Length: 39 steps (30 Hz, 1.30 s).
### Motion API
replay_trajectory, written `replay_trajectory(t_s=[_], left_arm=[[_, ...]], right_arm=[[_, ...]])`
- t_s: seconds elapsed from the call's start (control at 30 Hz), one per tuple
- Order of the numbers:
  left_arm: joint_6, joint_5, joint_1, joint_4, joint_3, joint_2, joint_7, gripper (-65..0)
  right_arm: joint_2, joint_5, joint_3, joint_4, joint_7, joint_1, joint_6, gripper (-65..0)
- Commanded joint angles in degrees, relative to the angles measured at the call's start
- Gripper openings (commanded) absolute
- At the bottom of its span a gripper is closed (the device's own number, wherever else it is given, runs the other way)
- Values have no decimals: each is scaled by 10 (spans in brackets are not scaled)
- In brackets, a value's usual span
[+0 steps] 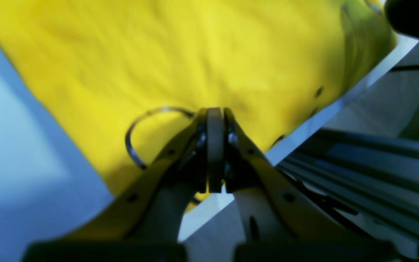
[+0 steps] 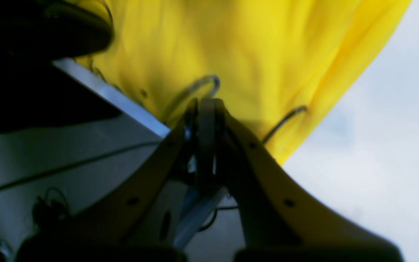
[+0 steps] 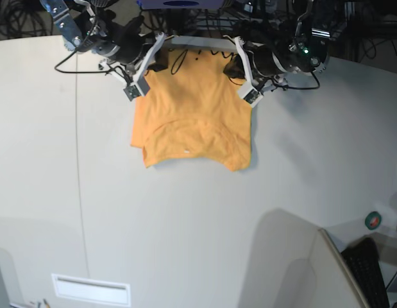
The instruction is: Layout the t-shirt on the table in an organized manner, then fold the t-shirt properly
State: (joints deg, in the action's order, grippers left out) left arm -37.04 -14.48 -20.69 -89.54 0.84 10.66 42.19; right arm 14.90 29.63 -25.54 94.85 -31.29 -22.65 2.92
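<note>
T-shirt spread at table's far edge. Left tool and right tool both closed tight, tips pressed against cloth; grip uncertain.

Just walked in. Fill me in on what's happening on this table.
Two robot arms are handling an orange t-shirt on the pale table. The left pincer and the right pincer are each shut on a corner of the shirt's edge near the table's far edge. The rest of the shirt lies spread on the tabletop, collar toward the camera. It is already partly folded.
</note>
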Motion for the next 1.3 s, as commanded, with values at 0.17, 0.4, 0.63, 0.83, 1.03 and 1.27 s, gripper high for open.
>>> replay_trajectory(t_s=[0.17,0.4,0.63,0.83,1.03,1.27], left_arm=[[-3,-5,29,68,-1,8,-9,-650],[19,-7,105,87,83,5,-8,-650],[53,-9,135,97,146,-16,-5,-650],[53,-9,126,67,104,-16,-5,-650],[51,-9,89,-26,41,-10,-3,-650],[50,-6,-59,-182,32,106,-5,-650]], right_arm=[[-5,5,-17,-84,36,23,2,-650],[-1,5,14,-126,36,56,-34,-650],[11,5,68,-123,35,62,-33,-650],[22,6,68,-40,34,29,-35,-650],[55,6,69,83,7,-18,-51,-650],[120,7,174,185,-11,-177,-89,-650]])
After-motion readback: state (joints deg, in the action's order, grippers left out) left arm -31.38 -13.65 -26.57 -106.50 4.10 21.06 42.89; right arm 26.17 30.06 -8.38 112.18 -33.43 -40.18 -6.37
